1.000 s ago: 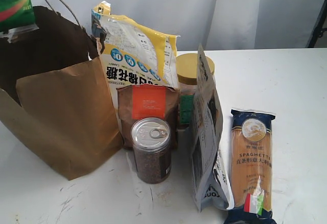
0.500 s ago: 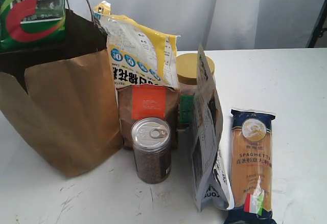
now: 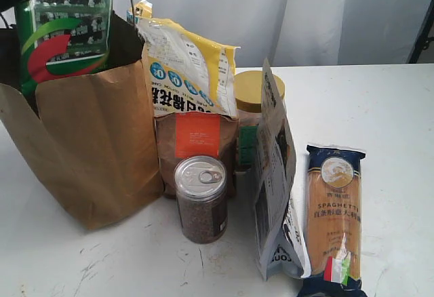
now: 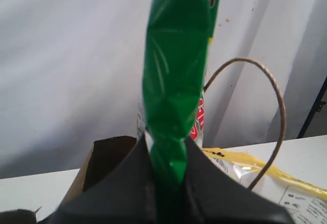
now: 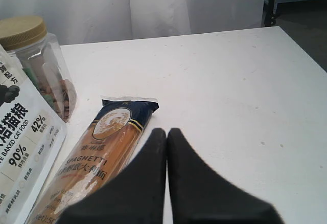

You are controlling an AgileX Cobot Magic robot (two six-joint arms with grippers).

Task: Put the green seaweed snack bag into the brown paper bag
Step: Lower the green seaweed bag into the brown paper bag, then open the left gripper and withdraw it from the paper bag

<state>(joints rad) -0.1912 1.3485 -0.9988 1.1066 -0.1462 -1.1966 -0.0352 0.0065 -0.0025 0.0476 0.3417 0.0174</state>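
At upper left, the left gripper (image 4: pixel 166 175), clamped on the green snack bag (image 3: pixel 64 39) partly inside the paper bag (image 3: pixel 95 148), should lower it straight, clear of the rim, before releasing.

Light: bright, even and diffuse over the white table (image 3: pixel 380 107) and the curtain (image 3: pixel 325 12) behind it.
Shadows: soft and short, faint at the foot of the tin can (image 3: pixel 201 202); the mouth of the brown paper bag (image 3: pixel 95 148) is dark.
Glare: pale sheen on the green seaweed snack bag (image 4: pixel 176 70) just beyond the left gripper (image 4: pixel 166 155).
Focus: both grippers read as soft black shapes close to the lens; print beyond the right gripper (image 5: pixel 167 132) stays legible.
Grain: mild noise in the exterior view.
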